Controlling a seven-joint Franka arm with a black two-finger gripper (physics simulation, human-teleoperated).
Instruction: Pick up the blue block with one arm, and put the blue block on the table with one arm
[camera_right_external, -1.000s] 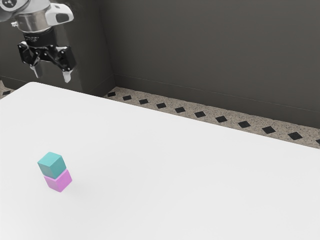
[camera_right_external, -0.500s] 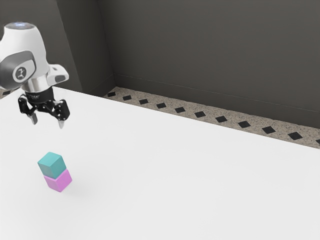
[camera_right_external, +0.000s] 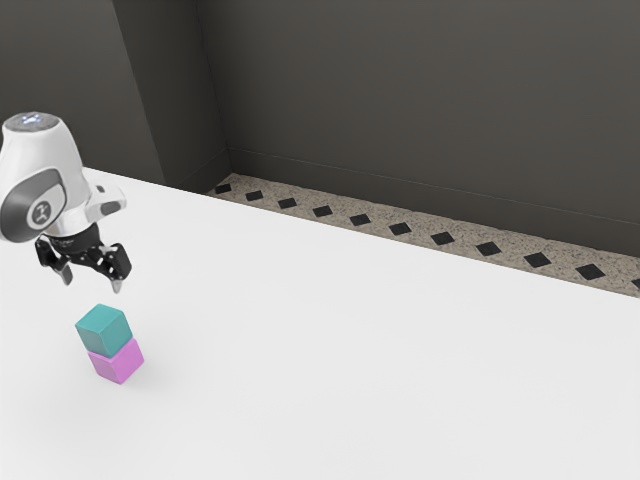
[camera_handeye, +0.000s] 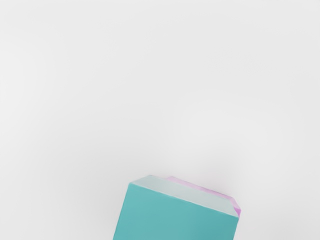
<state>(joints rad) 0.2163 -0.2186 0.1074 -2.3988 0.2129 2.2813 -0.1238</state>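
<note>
My gripper (camera_right_external: 91, 279) hangs open just above the blue block in the exterior view, with nothing between its fingers. The teal-blue block (camera_right_external: 104, 330) rests on top of a pink block (camera_right_external: 118, 361), slightly turned against it. In the wrist view the blue block (camera_handeye: 175, 215) is large and close under the hand, and a thin edge of the pink block (camera_handeye: 237, 212) peeks out from beneath it.
The white table (camera_right_external: 350, 350) carries the two stacked blocks near the exterior view's left. Behind its far edge lie a patterned floor strip (camera_right_external: 380, 222) and a dark wall (camera_right_external: 420, 100).
My open gripper has come down from high above the table to just over the blocks. Both blocks have stayed in place.
</note>
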